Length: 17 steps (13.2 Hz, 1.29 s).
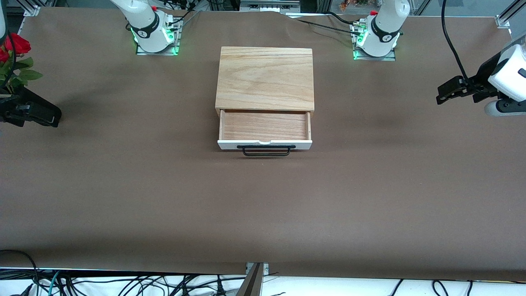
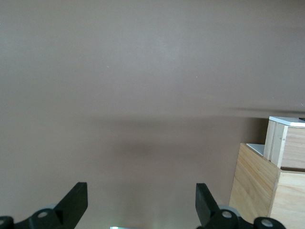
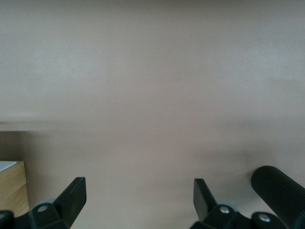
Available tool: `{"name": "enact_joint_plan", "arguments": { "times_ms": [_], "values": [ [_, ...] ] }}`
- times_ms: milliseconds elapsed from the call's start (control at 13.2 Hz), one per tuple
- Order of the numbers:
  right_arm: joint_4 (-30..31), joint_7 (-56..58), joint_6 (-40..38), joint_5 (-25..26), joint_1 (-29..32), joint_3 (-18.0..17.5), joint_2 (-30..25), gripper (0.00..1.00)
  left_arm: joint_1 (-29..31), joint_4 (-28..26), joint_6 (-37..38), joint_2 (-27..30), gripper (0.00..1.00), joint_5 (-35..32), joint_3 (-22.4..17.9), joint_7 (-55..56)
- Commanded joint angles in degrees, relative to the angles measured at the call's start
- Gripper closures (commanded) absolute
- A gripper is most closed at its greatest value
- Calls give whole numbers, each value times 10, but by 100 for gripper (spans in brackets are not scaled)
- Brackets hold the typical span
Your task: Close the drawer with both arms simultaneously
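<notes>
The shallow white-fronted wooden drawer (image 1: pixel 265 129) with a black wire handle stands pulled out of its light oak box (image 1: pixel 265 78) mid-desk. The left hand (image 1: pixel 448 91) and right hand (image 1: pixel 31 113), both with fingers spread and empty, hover over opposite desk ends.

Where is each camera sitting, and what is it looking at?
Front view: high up across the table, facing both arm bases; it sees the box, the open drawer, the left gripper and the right gripper waiting at the table's ends.
Left wrist view: on the left arm's wrist, looking down past its open fingers at the table.
Right wrist view: on the right arm's wrist, showing its open fingers.
Shared: every view shows the box.
</notes>
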<state>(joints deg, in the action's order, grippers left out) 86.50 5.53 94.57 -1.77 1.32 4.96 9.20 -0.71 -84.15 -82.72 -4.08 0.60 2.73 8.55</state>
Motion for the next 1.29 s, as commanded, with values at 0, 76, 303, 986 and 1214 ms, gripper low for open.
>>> {"name": "enact_joint_plan", "arguments": {
  "times_ms": [0, 76, 303, 986, 1214],
  "values": [
    [-12, -2, -3, 3, 0, -1, 4, 0, 9, 8, -2, -5, 0, -1, 9, 3],
    [-12, -3, -3, 3, 0, -1, 4, 0, 9, 6, -5, -5, 0, 1, 9, 3],
    [-12, -1, -3, 3, 0, -1, 4, 0, 10, 0, -18, -5, 0, 11, 9, 2],
    [-12, -2, -3, 2, 0, -1, 4, 0, 21, 0, -18, -9, 0, 12, 7, 0],
    [-12, -3, -3, 1, 1, -1, 5, 0, 21, 0, -17, -15, 0, 12, 7, 0]
  ]
}}
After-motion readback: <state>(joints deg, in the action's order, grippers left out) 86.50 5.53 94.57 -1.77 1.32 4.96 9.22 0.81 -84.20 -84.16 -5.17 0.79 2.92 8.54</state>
